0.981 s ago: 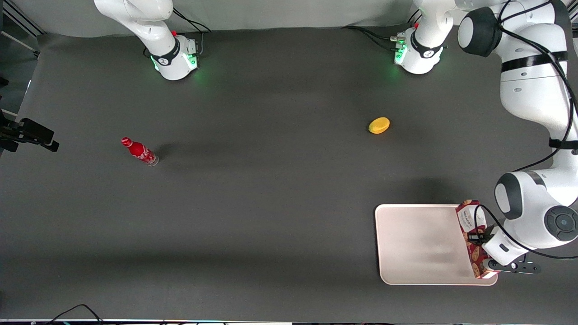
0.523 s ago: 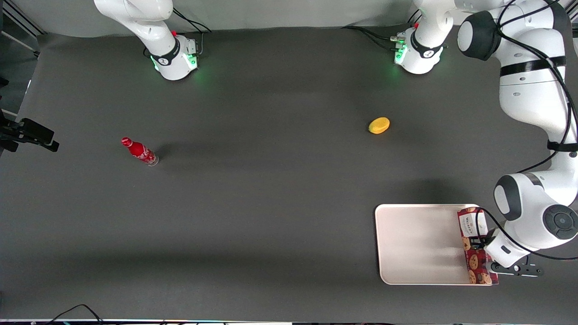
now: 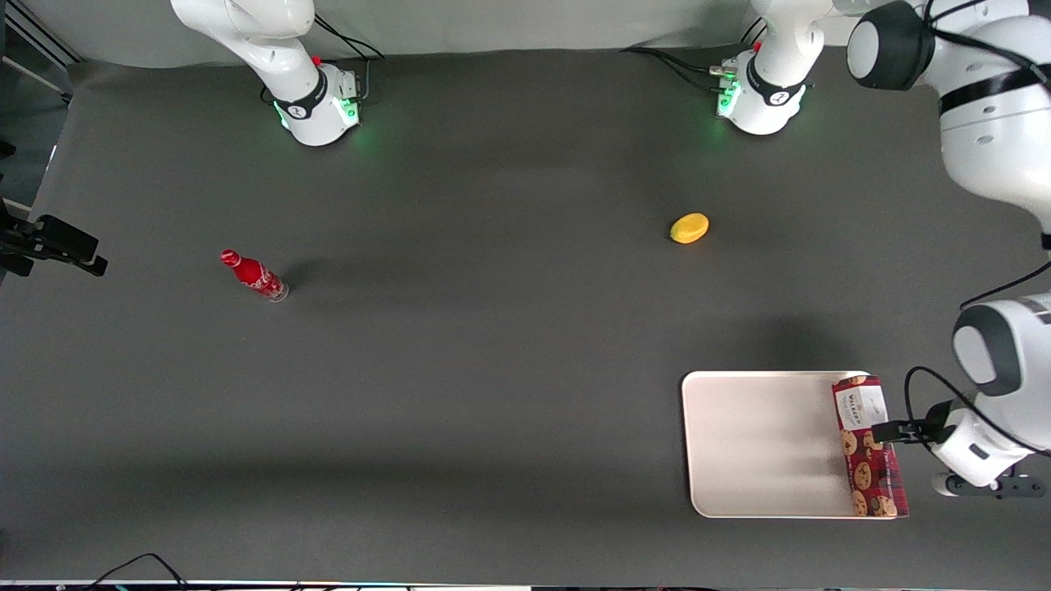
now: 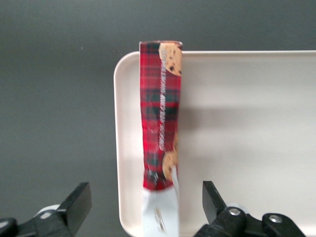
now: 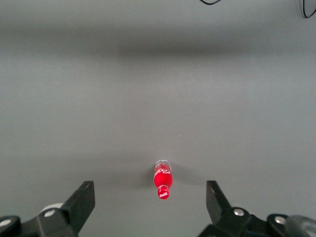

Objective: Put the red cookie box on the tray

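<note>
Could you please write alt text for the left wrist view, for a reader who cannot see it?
The red cookie box lies on the cream tray along one edge, its end reaching the rim. The left gripper hovers over it, jaws open and clear of the box, on a dark grey table.

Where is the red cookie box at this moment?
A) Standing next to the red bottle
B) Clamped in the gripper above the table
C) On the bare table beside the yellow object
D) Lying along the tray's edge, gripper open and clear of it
D: the red cookie box lies along the edge of the tray, and the gripper is open beside it, touching nothing.
</note>
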